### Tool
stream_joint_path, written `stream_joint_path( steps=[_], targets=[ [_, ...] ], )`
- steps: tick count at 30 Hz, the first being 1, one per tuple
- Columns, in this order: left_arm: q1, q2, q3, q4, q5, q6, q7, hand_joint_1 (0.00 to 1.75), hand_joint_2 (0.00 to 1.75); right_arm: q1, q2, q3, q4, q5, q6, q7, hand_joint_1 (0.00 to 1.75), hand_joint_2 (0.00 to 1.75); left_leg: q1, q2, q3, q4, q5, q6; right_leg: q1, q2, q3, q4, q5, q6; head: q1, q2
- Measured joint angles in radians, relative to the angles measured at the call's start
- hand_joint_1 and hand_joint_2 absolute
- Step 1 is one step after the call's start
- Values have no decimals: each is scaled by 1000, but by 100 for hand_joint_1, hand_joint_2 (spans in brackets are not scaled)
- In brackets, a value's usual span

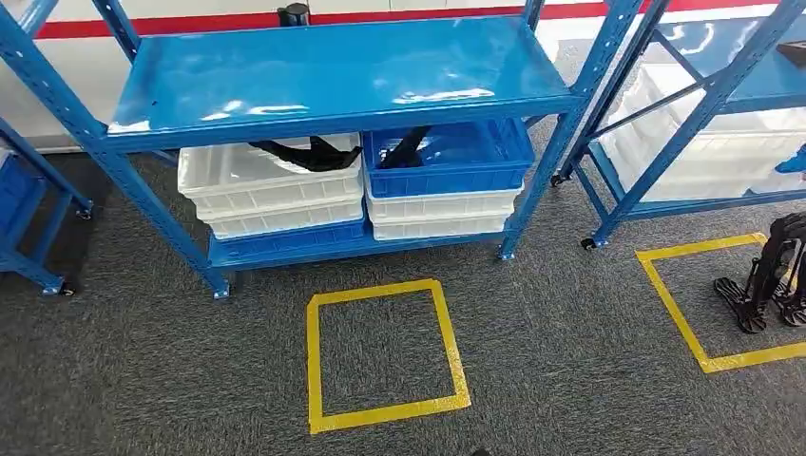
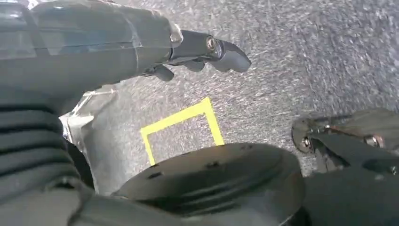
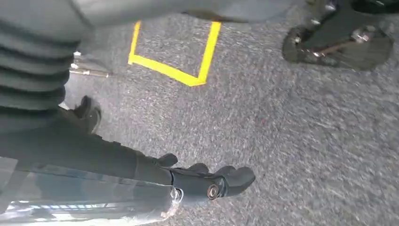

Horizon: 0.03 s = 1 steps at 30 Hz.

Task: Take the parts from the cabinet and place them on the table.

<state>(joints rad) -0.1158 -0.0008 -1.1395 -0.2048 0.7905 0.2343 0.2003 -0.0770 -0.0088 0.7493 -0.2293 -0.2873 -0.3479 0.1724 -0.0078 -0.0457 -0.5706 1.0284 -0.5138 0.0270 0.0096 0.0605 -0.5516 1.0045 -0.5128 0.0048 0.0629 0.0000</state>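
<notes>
A blue metal cabinet point(image 1: 333, 71) stands ahead of me in the head view. On its low shelf, a white bin point(image 1: 266, 180) holds a black part point(image 1: 309, 152). Beside it, a blue bin point(image 1: 447, 157) on stacked white bins holds another black part point(image 1: 407, 147). My left hand point(image 2: 202, 49) hangs over the grey carpet with its fingers stretched out and nothing in it. My right hand point(image 3: 202, 181) hangs the same way over the carpet, holding nothing. Both hands are far from the bins.
A yellow tape square point(image 1: 385, 351) marks the carpet in front of the cabinet. A second blue rack point(image 1: 703, 142) with white bins stands to the right. A black machine with flat feet point(image 1: 765, 280) stands in another yellow square. A third blue rack point(image 1: 24, 204) is at the left edge.
</notes>
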Motion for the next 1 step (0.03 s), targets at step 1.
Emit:
stream_joint_path(
  steps=[1],
  targets=[
    [6, 0, 13, -2, -20, -6, -5, 0, 175, 7, 0, -8, -1, 7, 8, -5, 0, 175, 0, 0, 0, 0, 0, 0, 0, 0, 0, 0, 0, 0, 0, 0]
  ],
)
